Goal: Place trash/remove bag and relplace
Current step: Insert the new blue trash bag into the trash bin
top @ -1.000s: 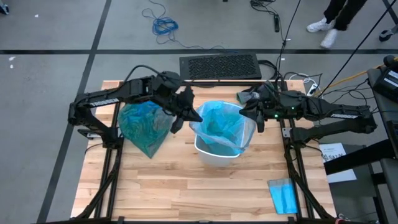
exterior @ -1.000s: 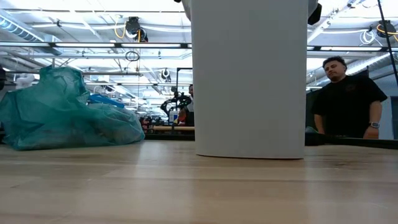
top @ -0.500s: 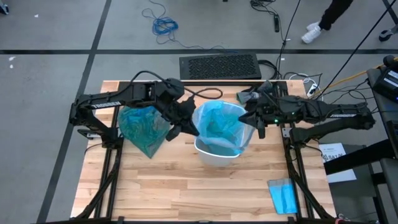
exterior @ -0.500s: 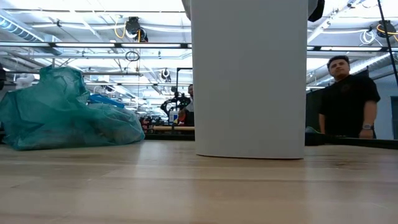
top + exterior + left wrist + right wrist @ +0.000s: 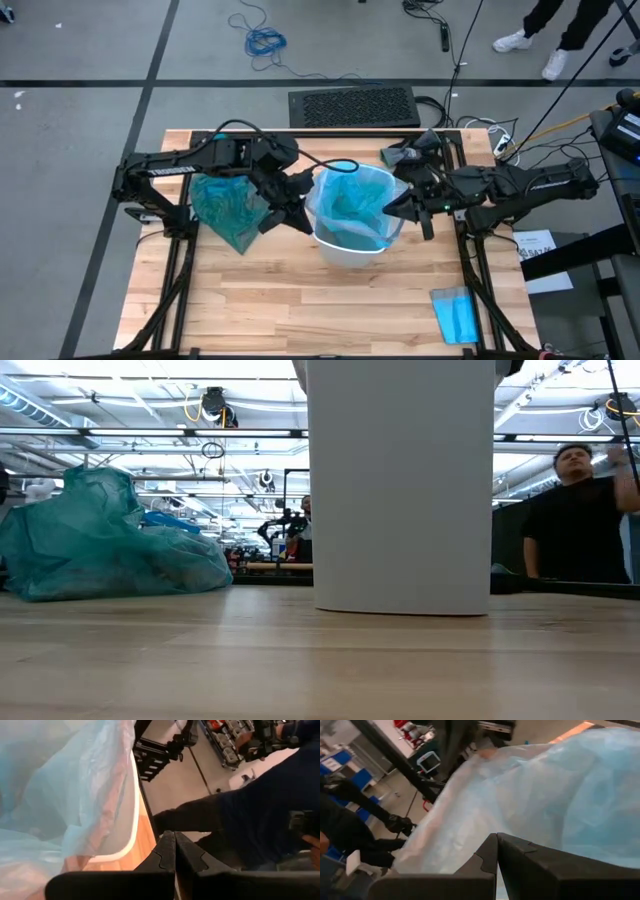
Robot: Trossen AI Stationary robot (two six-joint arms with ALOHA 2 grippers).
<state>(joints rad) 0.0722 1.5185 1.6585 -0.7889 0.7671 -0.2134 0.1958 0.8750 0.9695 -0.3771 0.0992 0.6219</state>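
Bin [image 5: 350,250], white, mid-table: lined with pale blue liner [image 5: 352,200], draped over rim; no trash seen inside from above. Step judged: seating of new liner, late in task. Teal bag [image 5: 228,203], full and bunched, set on table left of bin, apart from it; contents not made out. Folded blue sheet [image 5: 458,314] near front right corner. Left gripper [image 5: 298,203] at bin's left rim, jaws closed; right gripper [image 5: 402,205] at right rim, jaws closed. Whether liner is pinched cannot be told. Next move judged: liner edge pressed down evenly around rim without being dragged off.
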